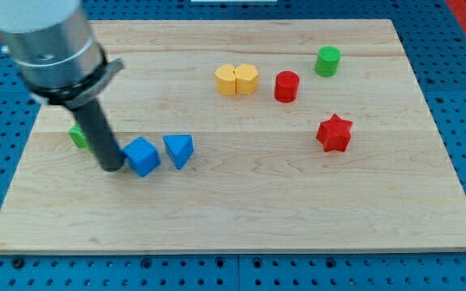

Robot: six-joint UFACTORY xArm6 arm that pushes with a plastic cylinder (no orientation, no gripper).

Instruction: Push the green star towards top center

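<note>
Wooden board (241, 210) on blue pegboard (459, 73).

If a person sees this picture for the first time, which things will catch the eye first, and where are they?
The big grey arm with its dark rod dominates the view's left; my tip rests just left of the blue cube block, with a blue triangular block beside it. A green block, its shape hidden, peeks out behind the rod. A red star block stands alone at the right on the pale wooden board.
</note>
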